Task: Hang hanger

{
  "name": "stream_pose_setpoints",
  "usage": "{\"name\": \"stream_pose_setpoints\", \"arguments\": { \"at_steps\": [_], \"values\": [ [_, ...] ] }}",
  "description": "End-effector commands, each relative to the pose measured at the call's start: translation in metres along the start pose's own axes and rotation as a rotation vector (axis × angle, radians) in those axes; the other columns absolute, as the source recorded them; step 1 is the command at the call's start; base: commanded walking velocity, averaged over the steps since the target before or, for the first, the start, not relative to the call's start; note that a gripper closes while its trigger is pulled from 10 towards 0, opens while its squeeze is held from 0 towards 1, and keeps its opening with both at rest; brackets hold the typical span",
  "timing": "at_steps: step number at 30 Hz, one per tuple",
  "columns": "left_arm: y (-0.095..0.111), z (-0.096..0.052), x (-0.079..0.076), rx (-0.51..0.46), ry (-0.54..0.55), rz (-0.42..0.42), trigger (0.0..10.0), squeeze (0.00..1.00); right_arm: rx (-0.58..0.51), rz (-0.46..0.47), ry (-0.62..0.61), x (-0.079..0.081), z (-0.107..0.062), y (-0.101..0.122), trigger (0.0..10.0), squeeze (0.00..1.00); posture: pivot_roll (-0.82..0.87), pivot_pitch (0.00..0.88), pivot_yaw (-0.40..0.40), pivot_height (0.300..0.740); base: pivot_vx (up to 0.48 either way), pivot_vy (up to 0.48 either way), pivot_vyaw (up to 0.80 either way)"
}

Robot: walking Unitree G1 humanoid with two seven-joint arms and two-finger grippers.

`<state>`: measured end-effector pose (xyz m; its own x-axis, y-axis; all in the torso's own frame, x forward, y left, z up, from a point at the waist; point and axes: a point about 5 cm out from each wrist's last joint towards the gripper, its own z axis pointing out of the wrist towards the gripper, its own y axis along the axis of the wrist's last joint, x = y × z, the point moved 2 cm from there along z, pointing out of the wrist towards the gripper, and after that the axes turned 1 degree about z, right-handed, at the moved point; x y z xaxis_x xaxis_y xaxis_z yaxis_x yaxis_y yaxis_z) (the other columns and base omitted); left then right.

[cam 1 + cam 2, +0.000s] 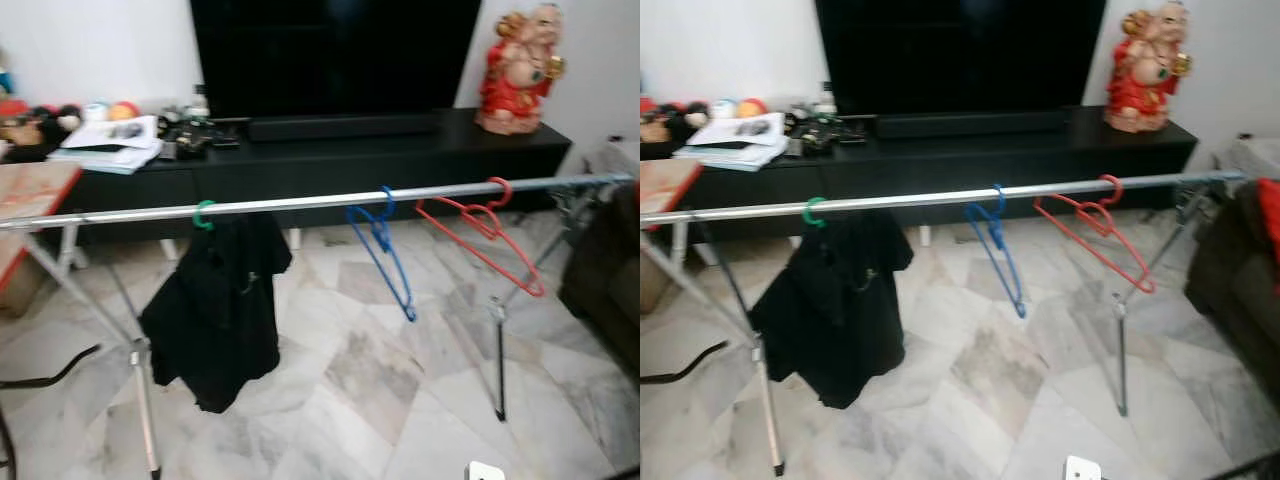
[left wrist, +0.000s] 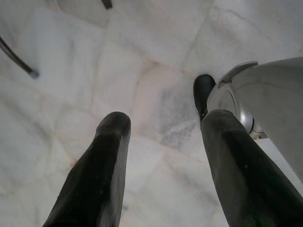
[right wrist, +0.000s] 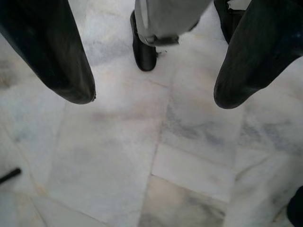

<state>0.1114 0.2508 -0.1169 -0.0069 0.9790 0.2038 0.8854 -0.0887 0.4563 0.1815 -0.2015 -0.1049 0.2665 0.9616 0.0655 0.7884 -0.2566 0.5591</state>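
Left claw (image 2: 163,123) released, right claw (image 3: 154,99) released, blue hanger (image 1: 383,250) on rail (image 1: 300,203)

Glossy marble floor (image 1: 380,380), metal rail (image 1: 300,203)

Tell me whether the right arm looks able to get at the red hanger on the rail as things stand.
Probably not yet. The right end effector hangs open, pointing down at the marble floor, while the red hanger hooks on the rail ahead. Nothing blocks it, but the arm must rise first.
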Motion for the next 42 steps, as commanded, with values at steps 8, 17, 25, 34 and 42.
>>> {"name": "stream_pose_setpoints", "arguments": {
  "at_steps": [8,17,25,34,42],
  "values": [
    [0.002,0.001,0.005,0.007,0.009,0.013,10.0,0.0,0.011,0.015,-0.014,-0.006,-0.002,-0.009,10.0,0.0,0.14,0.0,0.029,0.74,0.0,0.0,-0.76],
    [0.006,0.001,0.005,0.001,0.023,0.028,10.0,0.0,0.013,0.022,-0.011,-0.001,-0.001,-0.007,10.0,0.0,0.15,0.0,0.023,0.74,0.0,-0.029,-0.76],
    [0.003,0.002,0.004,0.023,0.021,0.042,10.0,0.0,-0.006,0.015,-0.011,0.005,0.001,0.005,10.0,0.0,0.14,0.0,0.016,0.74,0.0,-0.24,-0.75],
    [0.002,0.002,0.001,0.033,0.013,0.037,10.0,0.0,-0.001,0.022,-0.029,0.001,0.001,0.005,10.0,0.0,0.12,0.0,0.013,0.74,0.0,0.0,-0.74],
    [-0.002,0.001,0.001,0.04,0.014,0.024,10.0,0.0,0.001,0.023,-0.035,-0.001,0.001,0.004,10.0,0.0,0.12,0.0,0.006,0.74,0.0,0.0,-0.74]
  ]
}}
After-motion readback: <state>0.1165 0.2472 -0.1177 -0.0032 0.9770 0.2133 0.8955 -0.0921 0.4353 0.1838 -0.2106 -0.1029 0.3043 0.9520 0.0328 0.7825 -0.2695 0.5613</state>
